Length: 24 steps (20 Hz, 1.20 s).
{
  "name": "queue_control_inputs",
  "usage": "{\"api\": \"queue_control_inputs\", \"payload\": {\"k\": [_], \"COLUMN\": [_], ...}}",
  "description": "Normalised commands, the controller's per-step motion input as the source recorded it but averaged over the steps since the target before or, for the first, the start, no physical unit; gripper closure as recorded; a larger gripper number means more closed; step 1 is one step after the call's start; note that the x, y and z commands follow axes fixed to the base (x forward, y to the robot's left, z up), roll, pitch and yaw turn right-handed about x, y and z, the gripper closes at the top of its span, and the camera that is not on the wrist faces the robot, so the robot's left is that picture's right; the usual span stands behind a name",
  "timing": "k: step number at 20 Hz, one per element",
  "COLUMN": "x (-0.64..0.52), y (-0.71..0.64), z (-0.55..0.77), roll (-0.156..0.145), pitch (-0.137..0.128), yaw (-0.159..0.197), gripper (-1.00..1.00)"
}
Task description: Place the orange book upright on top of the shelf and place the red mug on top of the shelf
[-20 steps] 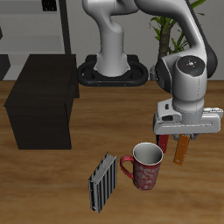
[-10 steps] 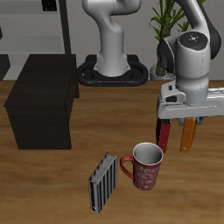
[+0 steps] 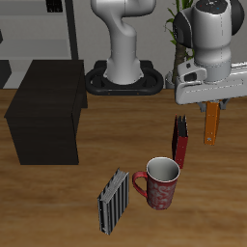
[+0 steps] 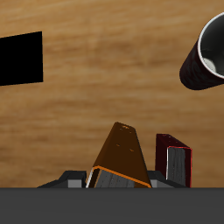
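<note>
My gripper is shut on the orange book and holds it upright, high above the table, behind and beside the red mug. In the wrist view the book hangs between my fingers. The red mug stands upright near the table's front edge, its handle toward the grey striped book; its rim shows in the wrist view. The shelf, a low black cabinet with a flat bare top, stands across the table.
A dark red-and-black book stands upright to the left of the lifted book, also seen in the wrist view. A grey striped book stands by the mug. A tall metal rack and a plant are at the back.
My gripper has risen with the orange book, lifting it off the table and away from the dark red-and-black book, which stays standing. The mug and striped book have not moved.
</note>
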Motion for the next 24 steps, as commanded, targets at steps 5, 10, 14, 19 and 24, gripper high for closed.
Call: {"api": "queue_control_inputs", "payload": {"k": [5,10,14,19,24], "x": [-0.49,-0.35,-0.37,-0.24,-0.17], "y": [-0.4,-0.26,-0.43,-0.66,-0.48], "z": [0.88,0.35,0.42,0.33,0.22], "roll": [0.005,0.01,-0.019,-0.054,-0.042], "pitch": [-0.063,0.008,-0.028,0.0,0.014], "yaw": [-0.015,0.008,0.005,-0.043,-0.048], "gripper": [1.0,1.0,1.0,1.0,1.0]}}
